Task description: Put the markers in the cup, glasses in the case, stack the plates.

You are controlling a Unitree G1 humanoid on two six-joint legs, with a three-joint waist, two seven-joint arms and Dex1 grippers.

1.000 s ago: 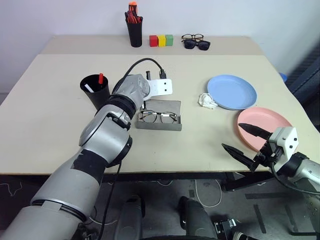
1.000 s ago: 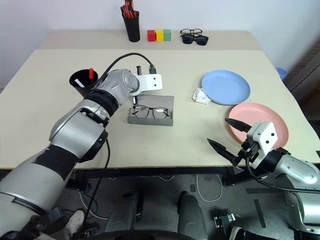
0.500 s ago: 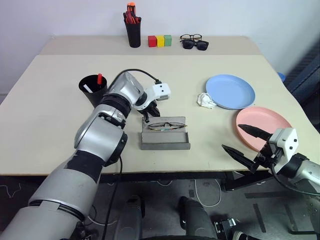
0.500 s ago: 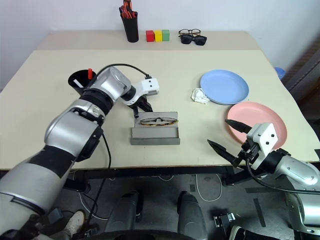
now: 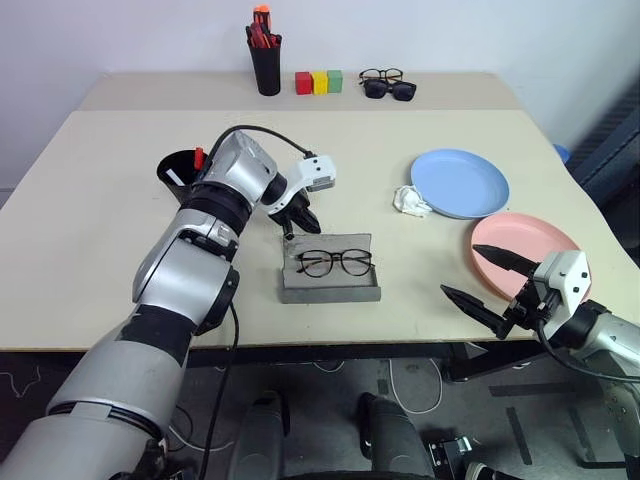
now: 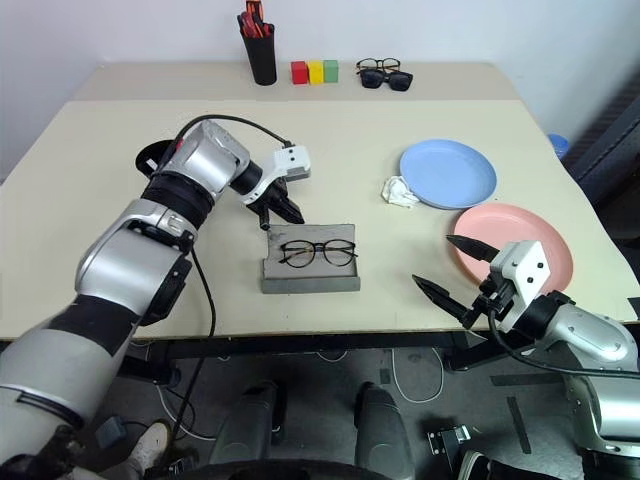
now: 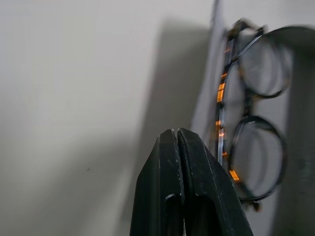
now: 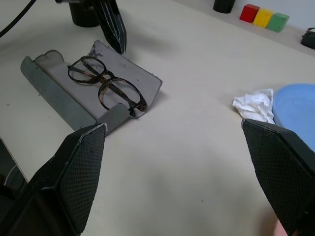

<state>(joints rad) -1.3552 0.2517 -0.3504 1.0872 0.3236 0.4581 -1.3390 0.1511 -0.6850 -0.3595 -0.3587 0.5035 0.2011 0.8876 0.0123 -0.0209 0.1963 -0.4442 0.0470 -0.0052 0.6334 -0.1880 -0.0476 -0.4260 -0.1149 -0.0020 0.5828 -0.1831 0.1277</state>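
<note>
The glasses point(image 5: 335, 263) are seen lying in the open case point(image 5: 329, 291) on the table point(image 5: 100, 200), with the left end effector point(image 5: 300, 218) pressed together, empty, at its far corner, so closing the lid is judged next, while the right end effector point(image 5: 480, 285) is spread apart near the pink plate point(image 5: 525, 240).

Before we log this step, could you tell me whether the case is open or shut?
Open: the case lies flat, the glasses exposed inside.
</note>
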